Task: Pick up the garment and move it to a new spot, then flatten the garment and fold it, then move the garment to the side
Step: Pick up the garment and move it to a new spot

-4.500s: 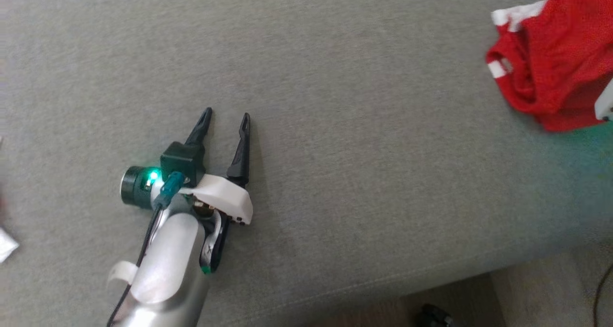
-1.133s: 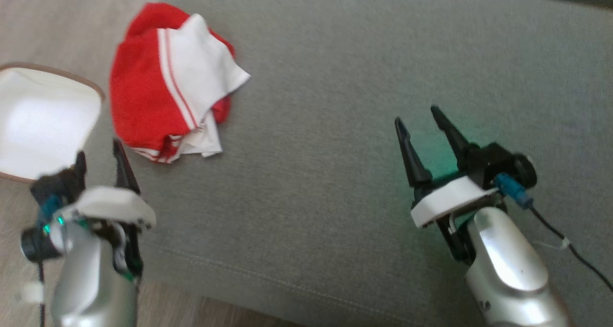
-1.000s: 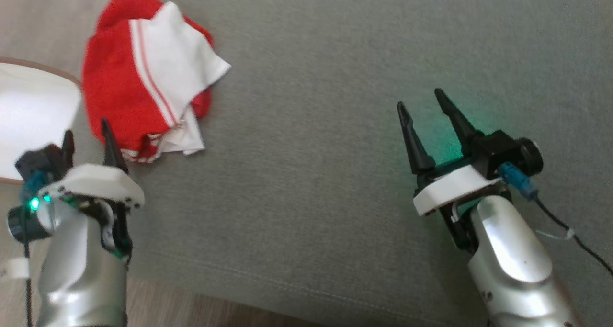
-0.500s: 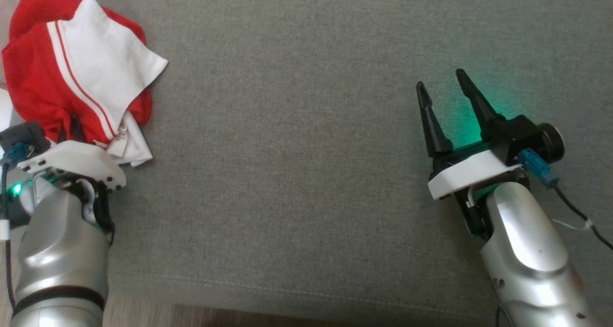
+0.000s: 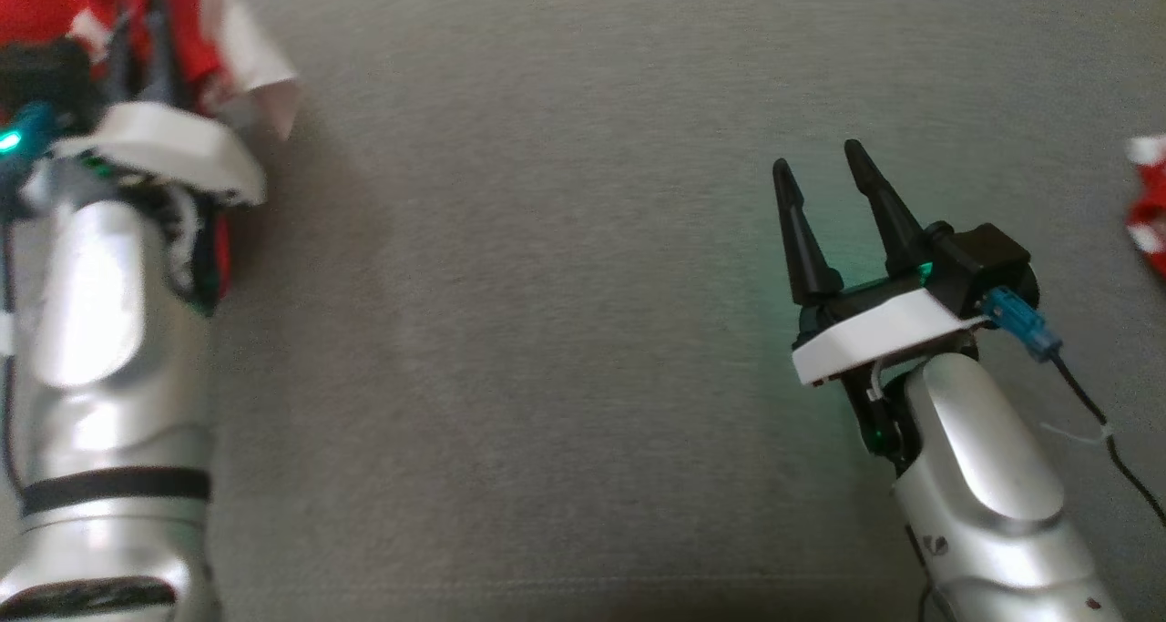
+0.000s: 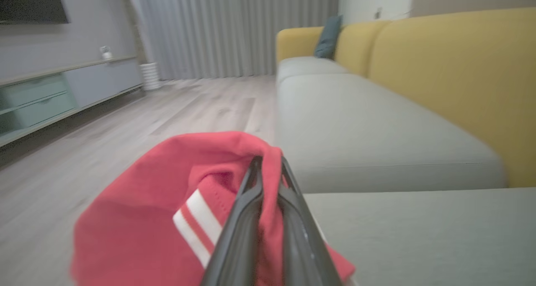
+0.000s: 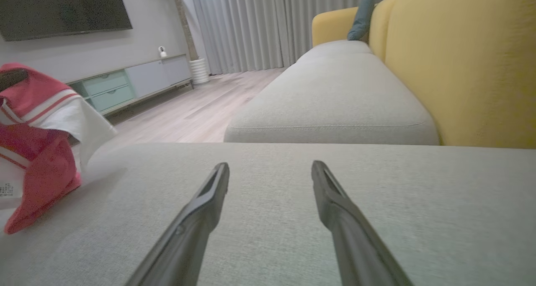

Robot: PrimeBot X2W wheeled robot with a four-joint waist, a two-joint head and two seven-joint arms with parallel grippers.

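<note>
L gripper (image 6: 268,164) is now clamped on the jersey (image 6: 146,202). A sec ago it was open, just short of the heap; half a sec ago it was at the heap's near edge. In the L wrist view the two fingers are pinched together w/ a fold of red mesh between them, near a white stripe. The jersey is no longer a flat heap. In the R wrist view it hangs bunched at the far left, white panel draped over red, small label at the low end. The bottom looks at or near the cushion; can't tell if it's clear. The head cam has also swung, so the jersey's shift to the top-left corner there is partly the camera.

Judgement: pick-up done or nearly; carry to a new spot comes next, flatten and fold not yet begun.

R gripper (image 5: 818,159) is open and empty, fingers spread, low over the cushion, well apart from the jersey.

A red-and-white scrap (image 5: 1148,194) sits at the head view's right edge; can't tell what it is.

Surface: grey woven seat cushion (image 5: 547,331), bare in the middle, so plenty of room to lay the jersey out.

Room: sofa w/ yellow back (image 7: 460,68), teal pillow (image 7: 360,18), grey curtains (image 7: 259,26), pale wood floor (image 6: 125,118), TV (image 7: 63,9) over a low cabinet (image 7: 125,83).
</note>
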